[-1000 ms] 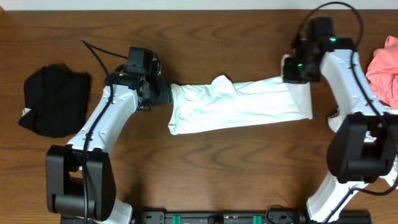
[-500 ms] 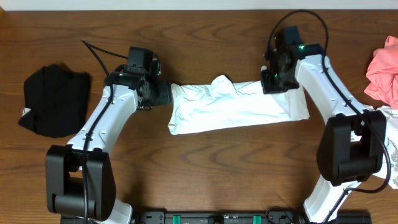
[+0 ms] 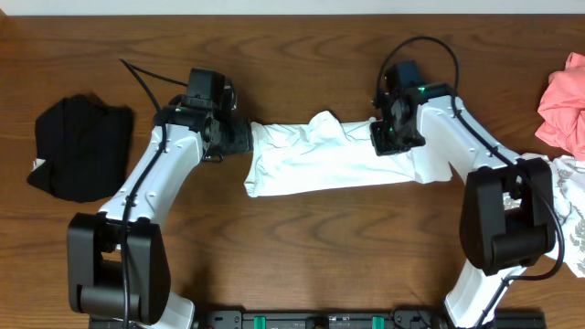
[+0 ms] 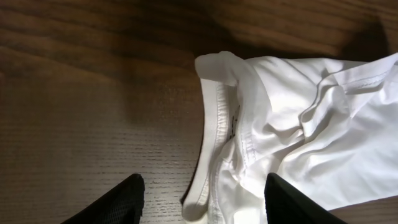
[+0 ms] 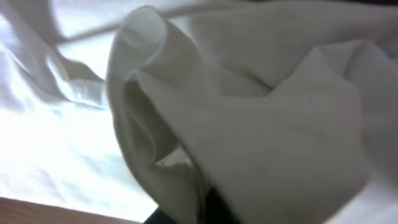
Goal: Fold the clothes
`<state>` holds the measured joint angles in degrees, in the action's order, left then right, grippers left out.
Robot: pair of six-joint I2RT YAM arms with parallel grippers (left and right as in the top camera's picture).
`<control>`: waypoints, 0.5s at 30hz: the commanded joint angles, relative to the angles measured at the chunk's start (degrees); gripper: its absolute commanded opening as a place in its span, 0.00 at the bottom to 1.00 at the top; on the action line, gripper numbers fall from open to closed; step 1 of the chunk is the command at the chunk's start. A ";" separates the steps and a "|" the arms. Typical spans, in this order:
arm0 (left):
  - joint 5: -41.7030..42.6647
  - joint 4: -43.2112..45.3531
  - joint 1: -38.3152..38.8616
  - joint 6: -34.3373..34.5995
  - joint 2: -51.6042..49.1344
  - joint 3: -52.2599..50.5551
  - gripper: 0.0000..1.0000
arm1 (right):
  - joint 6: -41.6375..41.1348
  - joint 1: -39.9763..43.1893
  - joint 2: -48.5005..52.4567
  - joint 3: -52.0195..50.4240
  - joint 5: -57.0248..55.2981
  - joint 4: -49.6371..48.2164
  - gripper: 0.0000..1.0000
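The white shirt (image 3: pixel 320 160) lies as a long band across the middle of the table (image 3: pixel 302 247). The left arm extends forward, elbow bent, with the left gripper (image 3: pixel 233 137) at the shirt's left end. Its jaws stand wide and hover above the hem without clamping it. The right arm arches inward over the shirt's right part. The right gripper (image 3: pixel 384 137) is pinched closed on a raised fold. A black garment (image 3: pixel 78 146) lies far left and a pink garment (image 3: pixel 567 100) far right.
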<state>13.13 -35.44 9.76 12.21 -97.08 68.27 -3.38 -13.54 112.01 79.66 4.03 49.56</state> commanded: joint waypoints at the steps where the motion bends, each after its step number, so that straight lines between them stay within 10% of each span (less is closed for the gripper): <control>1: -0.70 -0.11 -0.09 -0.09 -0.13 0.59 0.63 | 0.22 -1.20 -1.25 -0.37 1.14 -0.85 0.08; 15: -0.70 -0.11 -0.09 -0.09 -0.13 0.59 0.63 | -1.95 -2.51 -1.27 -0.39 3.89 -4.59 0.13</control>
<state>13.13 -35.51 9.76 12.21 -97.08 68.27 -3.90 -15.31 112.01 79.64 6.63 45.39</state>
